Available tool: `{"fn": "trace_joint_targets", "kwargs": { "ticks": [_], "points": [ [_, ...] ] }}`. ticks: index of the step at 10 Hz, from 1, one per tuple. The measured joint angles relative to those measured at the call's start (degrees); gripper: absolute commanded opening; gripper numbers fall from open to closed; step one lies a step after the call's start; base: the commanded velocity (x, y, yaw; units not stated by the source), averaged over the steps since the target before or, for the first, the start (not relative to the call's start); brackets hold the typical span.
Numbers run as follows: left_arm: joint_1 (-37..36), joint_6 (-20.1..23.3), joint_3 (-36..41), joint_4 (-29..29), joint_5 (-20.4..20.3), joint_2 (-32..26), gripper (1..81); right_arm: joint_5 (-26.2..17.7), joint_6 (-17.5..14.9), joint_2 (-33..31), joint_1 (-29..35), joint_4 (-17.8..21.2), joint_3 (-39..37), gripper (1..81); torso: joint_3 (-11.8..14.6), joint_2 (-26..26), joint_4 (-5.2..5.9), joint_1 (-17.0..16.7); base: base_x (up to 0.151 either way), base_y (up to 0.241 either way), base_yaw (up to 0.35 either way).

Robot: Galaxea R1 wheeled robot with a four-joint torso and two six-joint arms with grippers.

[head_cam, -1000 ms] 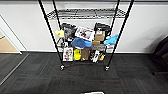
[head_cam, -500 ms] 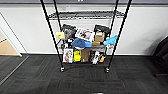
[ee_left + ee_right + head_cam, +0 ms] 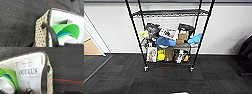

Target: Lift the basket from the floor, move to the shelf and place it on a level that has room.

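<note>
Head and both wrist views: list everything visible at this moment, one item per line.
shelf: one, black wire rack on casters, against the white wall.
level: one, black wire tier, nothing on it.
lower-tier clutter: many mixed items, blue, yellow, brown and black, piled on the two lower tiers.
floor: dark grey carpet tiles, a thin red line across them.
wood flooring: tan patch, beyond the doorway at the far left.
basket: one, cream speckled weave, dark rim and handles.
booklet: one, white, printed OCULUS, inside the basket.
green-and-white item: one, curved, inside the basket.
</note>
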Motion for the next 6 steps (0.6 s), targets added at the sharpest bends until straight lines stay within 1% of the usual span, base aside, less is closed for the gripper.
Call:
{"fn": "trace_joint_targets", "kwargs": {
  "ticks": [1, 2, 5, 6],
  "points": [
    [0.1, 0.0, 0.0, 0.0, 0.7, 0.1, 81.1, -0.1, 0.0, 0.1, 0.0, 0.0, -0.3, 81.1, -1.2, 0.0, 0.00, 0.1, 0.000, 0.000, 0.000],
    [0.3, 0.0, 0.0, 0.0, 0.9, 0.0, 81.1, 0.0, 0.0, 0.6, 0.0, 0.0, -0.8, 81.1, -1.5, 0.0, 0.00, 0.1, 0.000, 0.000, 0.000],
    [-0.2, 0.0, 0.0, 0.0, 0.6, 0.3, 81.1, 0.3, 0.0, 3.1, 0.7, 0.2, -3.8, 81.1, -1.6, 0.0, 0.00, 0.1, 0.000, 0.000, 0.000],
    [-0.2, 0.0, 0.0, 0.0, 0.3, 0.6, 81.1, 0.4, 0.7, 3.6, 1.2, 0.8, -4.2, 81.1, -1.6, 0.0, 0.00, 0.1, 0.000, 0.000, 0.000]
  ]
}}
